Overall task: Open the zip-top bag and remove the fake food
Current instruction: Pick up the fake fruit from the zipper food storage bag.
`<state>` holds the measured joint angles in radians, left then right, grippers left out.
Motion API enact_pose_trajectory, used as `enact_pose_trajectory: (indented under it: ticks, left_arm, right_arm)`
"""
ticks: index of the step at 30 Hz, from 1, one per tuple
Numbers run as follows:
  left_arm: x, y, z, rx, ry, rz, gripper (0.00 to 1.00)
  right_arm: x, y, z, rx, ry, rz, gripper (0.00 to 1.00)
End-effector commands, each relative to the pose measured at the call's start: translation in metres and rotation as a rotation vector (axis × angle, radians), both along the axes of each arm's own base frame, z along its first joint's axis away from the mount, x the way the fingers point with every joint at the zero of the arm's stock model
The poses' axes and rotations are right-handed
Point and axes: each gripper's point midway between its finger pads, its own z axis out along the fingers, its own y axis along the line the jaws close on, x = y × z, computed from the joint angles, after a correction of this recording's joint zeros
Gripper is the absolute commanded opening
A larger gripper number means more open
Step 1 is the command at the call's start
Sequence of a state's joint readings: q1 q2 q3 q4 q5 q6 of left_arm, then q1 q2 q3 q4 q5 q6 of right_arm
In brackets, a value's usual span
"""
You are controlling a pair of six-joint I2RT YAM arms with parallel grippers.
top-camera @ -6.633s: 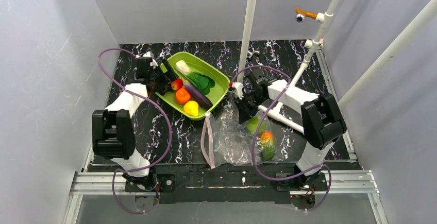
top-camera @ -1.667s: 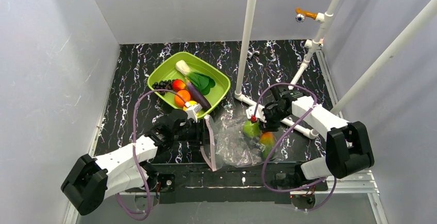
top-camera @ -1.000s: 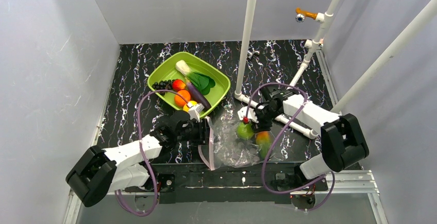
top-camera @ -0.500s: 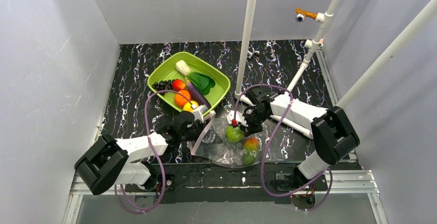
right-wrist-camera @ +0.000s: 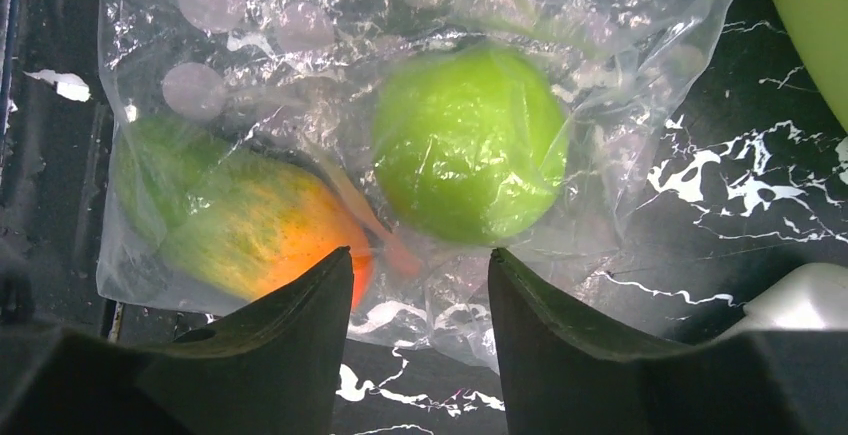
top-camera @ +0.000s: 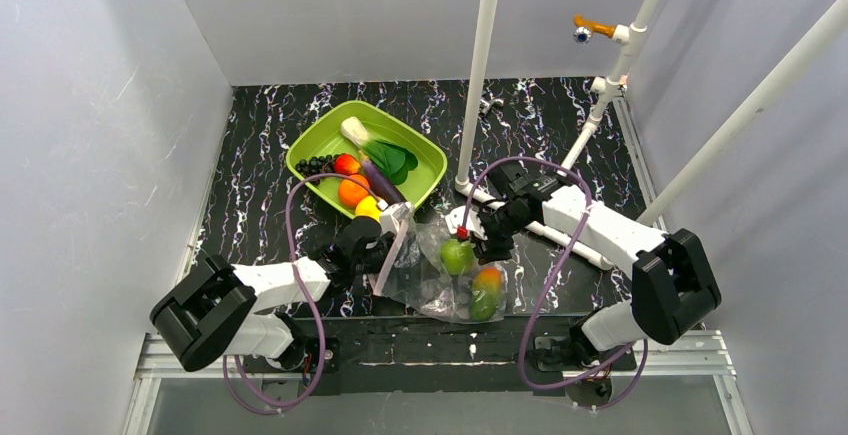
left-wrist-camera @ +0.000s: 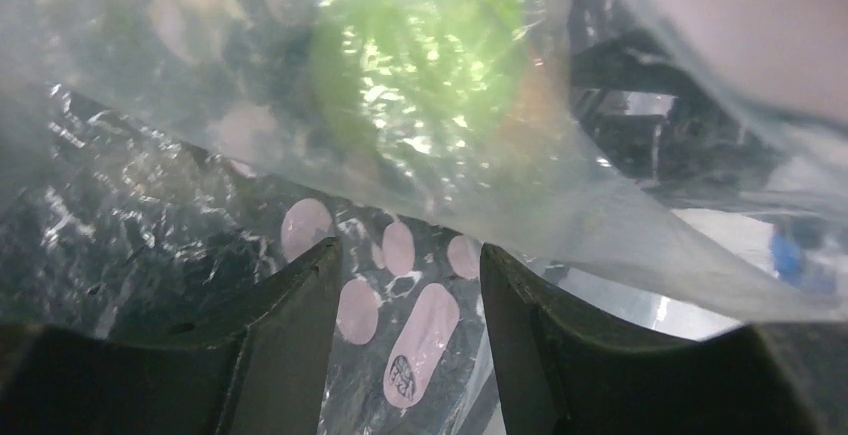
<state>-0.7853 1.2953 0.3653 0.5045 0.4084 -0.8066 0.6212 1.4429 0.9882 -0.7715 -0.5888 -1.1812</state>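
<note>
While two fruits sit inside, clear crinkly zip-top bag (top-camera: 430,285): seemingly open.
Lime-green square tray (top-camera: 425,180): holds the other fake food (top-camera: 365,180).
To remove: round green apple (right-wrist-camera: 470,145), red-green plastic fruit (right-wrist-camera: 250,235).
My left gripper (left-wrist-camera: 410,255), right gripper (right-wrist-camera: 420,260): jaws narrowly parted.

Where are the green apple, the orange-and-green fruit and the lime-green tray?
green apple (right-wrist-camera: 470,145), right wrist view, middle of its rounded face.
orange-and-green fruit (right-wrist-camera: 250,230), right wrist view, middle of its body.
lime-green tray (top-camera: 428,177), top external view, bare inner wall at its right corner.

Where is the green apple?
Top view: the green apple sits inside the zip-top bag, near the table's front middle, beside a red-green fruit.
</note>
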Motion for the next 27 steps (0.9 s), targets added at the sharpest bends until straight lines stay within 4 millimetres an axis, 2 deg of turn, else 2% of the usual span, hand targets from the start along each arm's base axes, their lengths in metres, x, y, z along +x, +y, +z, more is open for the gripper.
enact_pose_trajectory:
  ticks: [1,7,10,12,16,17,23,25,27]
  left_arm:
    - [-0.003,-0.019,0.029,-0.141,-0.069,-0.081,0.52]
    - [-0.005,-0.041,0.06,-0.303,-0.097,-0.173,0.52]
    - [-0.008,-0.044,0.063,-0.327,-0.095,-0.198,0.52]
    - [-0.01,-0.043,0.061,-0.329,-0.092,-0.201,0.52]
    - [-0.014,-0.039,0.065,-0.349,-0.107,-0.204,0.52]
    - [-0.015,-0.038,0.069,-0.358,-0.116,-0.207,0.53]
    - [-0.024,-0.04,0.083,-0.39,-0.148,-0.286,0.59]
    - [-0.023,-0.036,0.076,-0.331,-0.169,-0.282,0.61]
    - [-0.021,-0.024,0.061,-0.21,-0.183,-0.257,0.66]
  right_arm:
    - [0.004,0.006,0.008,0.028,-0.003,0.025,0.6]
    - [0.014,0.016,-0.007,-0.003,0.058,-0.014,0.51]
    - [0.018,0.02,-0.011,-0.01,0.085,-0.039,0.45]
    - [0.016,0.021,-0.016,-0.017,0.12,-0.046,0.35]
    - [0.019,0.023,-0.024,-0.058,0.16,-0.079,0.05]
    - [0.021,0.024,-0.024,-0.061,0.163,-0.091,0.01]
    - [0.02,0.027,-0.02,-0.05,0.19,-0.107,0.01]
    - [0.018,0.028,-0.014,-0.03,0.205,-0.106,0.01]
    - [0.015,0.028,-0.008,-0.004,0.229,-0.107,0.01]
